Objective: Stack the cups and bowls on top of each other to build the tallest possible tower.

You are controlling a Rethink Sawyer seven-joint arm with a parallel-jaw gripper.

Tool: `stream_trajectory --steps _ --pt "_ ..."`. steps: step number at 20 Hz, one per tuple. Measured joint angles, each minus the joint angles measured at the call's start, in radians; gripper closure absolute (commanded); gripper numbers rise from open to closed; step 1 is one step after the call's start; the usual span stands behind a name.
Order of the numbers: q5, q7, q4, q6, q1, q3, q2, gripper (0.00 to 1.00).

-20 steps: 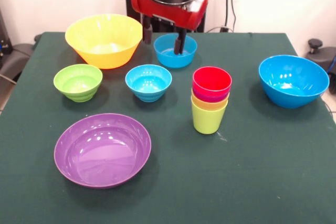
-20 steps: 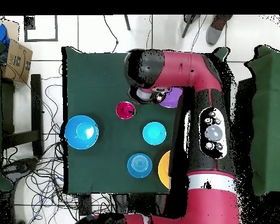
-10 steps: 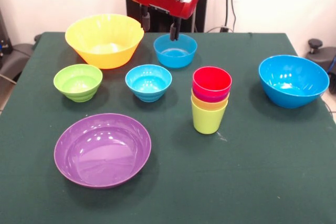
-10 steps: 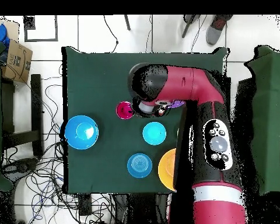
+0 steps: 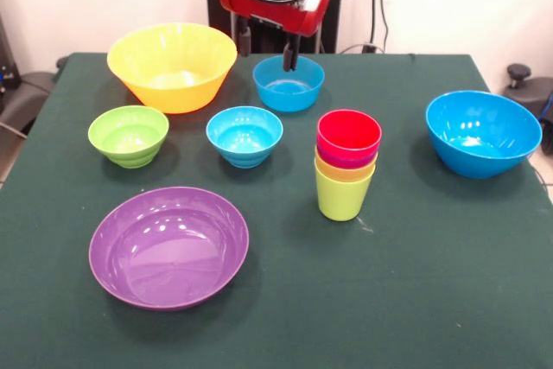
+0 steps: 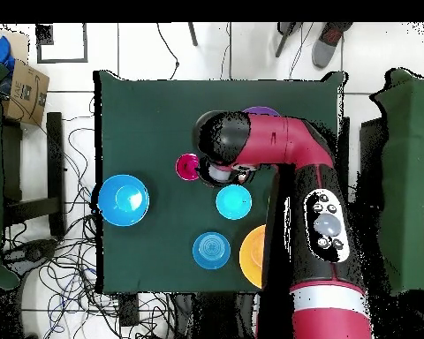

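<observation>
The gripper (image 5: 266,47) hangs empty with fingers spread high above the table near the small light-blue bowl (image 5: 289,83) — glossy, light, thin-walled plastic, likely slippery, so pinch its rim; the four-cup tower (image 5: 347,164) stands mid-table

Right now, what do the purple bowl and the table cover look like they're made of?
The purple bowl looks like glossy moulded plastic: small bright highlights dot its inner wall. The table cover looks like matte dark green cloth, perhaps felt: it shows no shine, only soft shadows.
</observation>
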Motion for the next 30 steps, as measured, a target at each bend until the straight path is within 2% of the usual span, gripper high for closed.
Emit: stream_trajectory --steps 20,25,30 --pt "0.0 0.0 0.016 -0.007 -0.01 0.001 0.004 0.0" --pt "0.0 0.0 0.018 -0.032 -0.026 0.001 0.008 0.0" --pt "0.0 0.0 0.02 -0.109 -0.049 0.001 0.027 0.0"
